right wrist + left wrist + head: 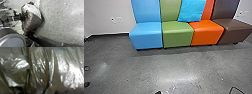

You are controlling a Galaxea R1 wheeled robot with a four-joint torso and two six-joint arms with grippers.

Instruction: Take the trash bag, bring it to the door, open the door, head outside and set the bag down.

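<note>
The trash bag [31, 20], dark and shiny with a pale upper part, hangs at the end of the robot's left arm in the right wrist view. There my left gripper [23, 16] is shut on it, its fingertips hidden by the plastic. Close up in the left wrist view is the creased, glossy plastic of the bag [38, 69]. At the lower edge of the head view is a little dark material that I cannot identify.
A row of seats, blue [146, 35], green [177, 33], orange [207, 31] and brown [236, 28], stands against the white wall [106, 12], with a bright blue cushion [191, 10] on it. Grey floor [146, 67] lies before them. A thin black loop [231, 91] is at the lower right.
</note>
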